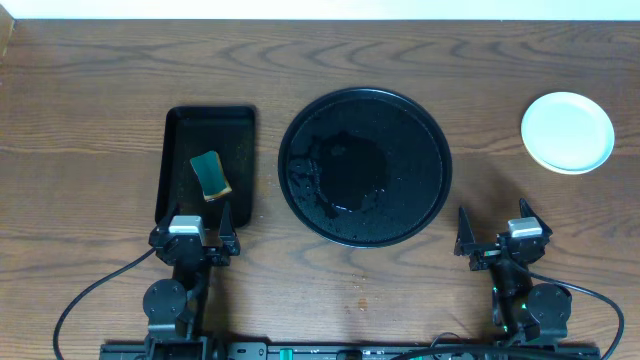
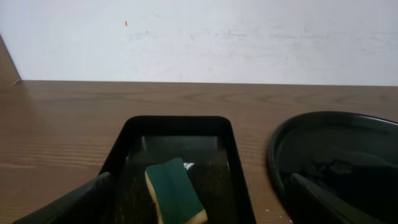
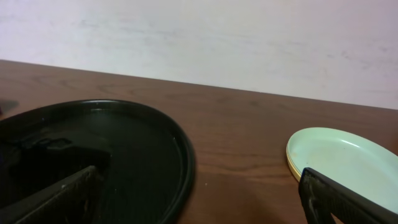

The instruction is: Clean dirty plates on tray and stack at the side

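Currently, the plate stack (image 1: 567, 131) rests on the bare tabletop (image 1: 100, 70) at the right. It is well apart from the round black tray (image 1: 365, 167), which carries no plate and shows only a wet sheen. The stack lies forward and slightly right of the right gripper (image 1: 497, 222), so the right arm is clearly the nearer one. The plates are round, so no long axis governs an approach.

The right gripper's jaws stand wide apart with nothing between them. The left gripper (image 1: 198, 216) is likewise spread and empty at the near end of the rectangular tray (image 1: 175, 130). The green sponge (image 1: 210, 175) lies just ahead of it, with its long axis running roughly away from the gripper.

Judgement: stacking appears complete.

Limits: the right wrist view cuts off the stack at the frame edge. A mint top plate (image 3: 339, 158) and a yellow rim beneath it are visible; a third plate cannot be confirmed. Residual smears cannot be assessed.
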Controlling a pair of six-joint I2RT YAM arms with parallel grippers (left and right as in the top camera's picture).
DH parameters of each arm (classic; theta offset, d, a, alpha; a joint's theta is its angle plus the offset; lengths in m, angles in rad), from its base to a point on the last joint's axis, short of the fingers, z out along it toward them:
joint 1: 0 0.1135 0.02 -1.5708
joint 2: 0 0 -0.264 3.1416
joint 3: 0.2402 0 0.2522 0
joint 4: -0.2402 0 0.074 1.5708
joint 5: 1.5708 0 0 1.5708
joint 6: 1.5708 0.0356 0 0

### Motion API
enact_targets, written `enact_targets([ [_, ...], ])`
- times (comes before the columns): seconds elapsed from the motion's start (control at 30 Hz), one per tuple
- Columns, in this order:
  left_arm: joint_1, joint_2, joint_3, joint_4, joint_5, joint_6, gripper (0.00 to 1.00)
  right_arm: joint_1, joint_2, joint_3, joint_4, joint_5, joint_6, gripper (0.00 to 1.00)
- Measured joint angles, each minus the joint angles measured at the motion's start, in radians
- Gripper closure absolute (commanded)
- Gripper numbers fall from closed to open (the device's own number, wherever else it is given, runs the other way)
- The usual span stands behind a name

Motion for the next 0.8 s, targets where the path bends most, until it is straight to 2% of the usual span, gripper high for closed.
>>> enact_targets([
  [0.8,0.0,0.0,0.0,0.0,0.0,0.008,0.14,0.0,0.0,0.0,0.0,0.0,0.0,0.01],
])
